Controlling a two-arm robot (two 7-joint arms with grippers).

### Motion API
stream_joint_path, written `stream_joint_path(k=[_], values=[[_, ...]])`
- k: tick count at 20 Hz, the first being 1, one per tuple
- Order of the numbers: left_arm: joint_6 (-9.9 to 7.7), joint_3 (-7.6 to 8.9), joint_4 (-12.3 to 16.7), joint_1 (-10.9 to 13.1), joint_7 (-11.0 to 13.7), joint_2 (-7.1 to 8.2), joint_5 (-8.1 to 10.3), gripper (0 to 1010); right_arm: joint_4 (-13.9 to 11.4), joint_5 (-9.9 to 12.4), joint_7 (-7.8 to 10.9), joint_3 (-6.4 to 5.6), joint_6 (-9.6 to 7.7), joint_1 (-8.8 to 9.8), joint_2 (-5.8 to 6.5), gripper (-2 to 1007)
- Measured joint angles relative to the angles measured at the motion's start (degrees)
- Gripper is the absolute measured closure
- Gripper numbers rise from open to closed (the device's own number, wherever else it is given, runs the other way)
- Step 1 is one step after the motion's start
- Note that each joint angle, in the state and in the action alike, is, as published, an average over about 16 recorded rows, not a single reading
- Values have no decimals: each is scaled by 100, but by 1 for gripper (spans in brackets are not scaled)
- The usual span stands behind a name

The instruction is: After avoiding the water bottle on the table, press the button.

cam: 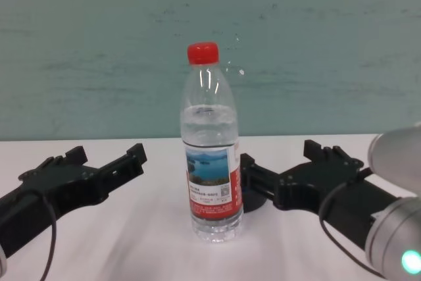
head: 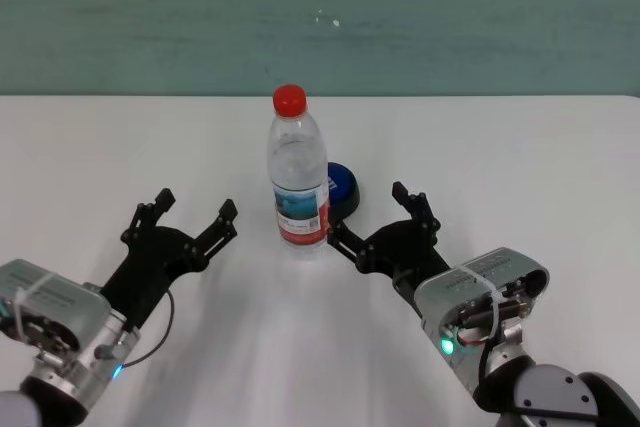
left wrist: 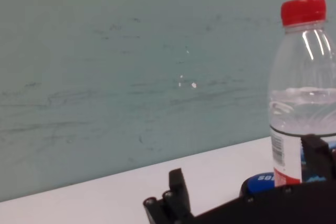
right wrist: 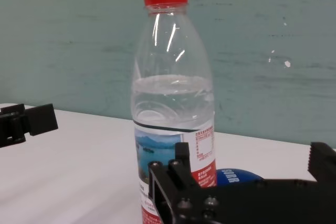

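Note:
The water bottle (head: 298, 179) stands upright at the middle of the white table (head: 520, 147), clear with a red cap and a lake label. The button (head: 342, 185), a low blue dome on a black ring, sits just behind and to the right of it, partly hidden by it. My right gripper (head: 368, 210) is open, low over the table, just right of the bottle and in front of the button, touching neither. My left gripper (head: 195, 205) is open and empty to the bottle's left. The right wrist view shows the bottle (right wrist: 173, 108) close, with the button (right wrist: 236, 177) behind it.
A teal wall (head: 320, 17) runs along the table's far edge. Bare tabletop lies to the left and right of the bottle and behind the button.

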State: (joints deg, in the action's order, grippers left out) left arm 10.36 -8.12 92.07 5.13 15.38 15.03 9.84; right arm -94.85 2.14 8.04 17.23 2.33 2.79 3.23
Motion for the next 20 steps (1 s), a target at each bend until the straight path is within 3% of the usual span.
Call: stream_joint_path(k=[20], values=[[0, 0, 0, 0, 0, 0, 0, 0, 41, -51, -72, 30, -25, 58, -71, 1]])
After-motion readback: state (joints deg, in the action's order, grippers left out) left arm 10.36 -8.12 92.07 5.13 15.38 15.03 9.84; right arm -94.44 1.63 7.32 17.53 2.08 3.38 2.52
